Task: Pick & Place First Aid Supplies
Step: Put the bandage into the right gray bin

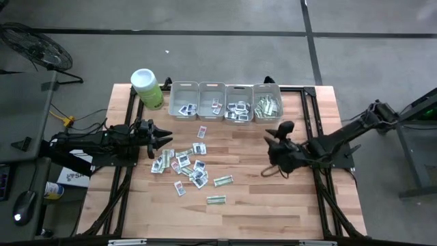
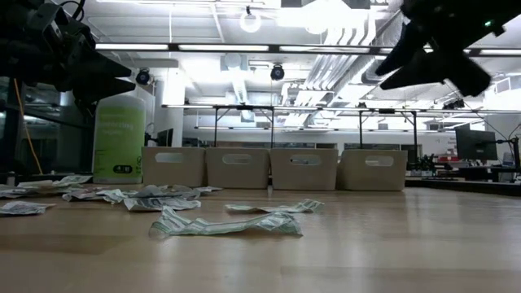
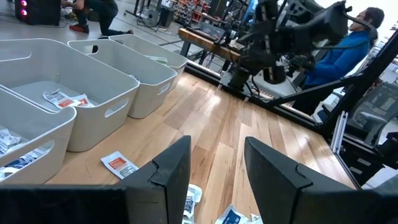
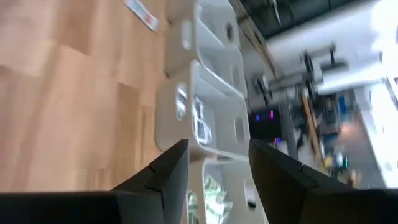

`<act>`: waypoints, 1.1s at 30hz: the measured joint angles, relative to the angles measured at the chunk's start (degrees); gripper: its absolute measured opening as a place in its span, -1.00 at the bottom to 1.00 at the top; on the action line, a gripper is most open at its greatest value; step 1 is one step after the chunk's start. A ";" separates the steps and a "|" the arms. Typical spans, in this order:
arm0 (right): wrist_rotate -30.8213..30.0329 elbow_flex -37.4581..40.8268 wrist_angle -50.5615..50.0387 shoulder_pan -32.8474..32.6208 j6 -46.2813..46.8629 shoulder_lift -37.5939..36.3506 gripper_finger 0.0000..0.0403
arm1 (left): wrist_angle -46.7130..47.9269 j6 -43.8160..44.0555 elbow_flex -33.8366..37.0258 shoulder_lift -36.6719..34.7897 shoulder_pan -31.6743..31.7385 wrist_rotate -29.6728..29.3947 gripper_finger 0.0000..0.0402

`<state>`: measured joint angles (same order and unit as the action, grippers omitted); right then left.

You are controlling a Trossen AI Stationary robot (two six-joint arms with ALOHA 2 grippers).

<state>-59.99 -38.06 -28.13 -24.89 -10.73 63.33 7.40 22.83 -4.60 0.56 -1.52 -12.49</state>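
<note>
Left pincer [image 1: 166, 139], fingers apart and empty, hovers at the left edge of the scattered packets [image 1: 189, 168], nearer than the right pincer [image 1: 274, 139], likewise apart.

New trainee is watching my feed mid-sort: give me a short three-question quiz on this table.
1. True or false: the left gripper holds a packet.
2. How many grey bins stand in the row?
3. The lime-green canister stands: A) beside the row's left end B) among the loose packets C) by the right gripper

Key: 1 false, its jaws are open and empty. 2 four. 3 A.
</note>
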 joint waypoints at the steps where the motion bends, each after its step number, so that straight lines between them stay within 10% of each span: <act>1: 0.27 0.00 0.38 -1.06 -1.76 0.00 -0.20 | 0.00 0.00 0.00 0.00 0.00 -0.02 -0.25; 7: 6.06 0.00 4.34 -3.87 -12.63 2.03 -0.20 | 0.00 0.00 0.01 0.00 -0.01 -0.02 -0.25; 21: 46.44 -7.39 12.50 0.34 -25.28 17.77 -0.23 | 0.00 0.00 0.02 0.00 0.00 0.00 -0.25; 33: 53.47 -23.69 8.00 5.07 -42.13 35.70 -0.25 | 0.00 0.00 0.01 0.00 0.00 0.00 -0.25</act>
<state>-6.52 -61.75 -20.13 -19.82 -52.86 99.03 7.40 22.83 -4.59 0.56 -1.52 -12.49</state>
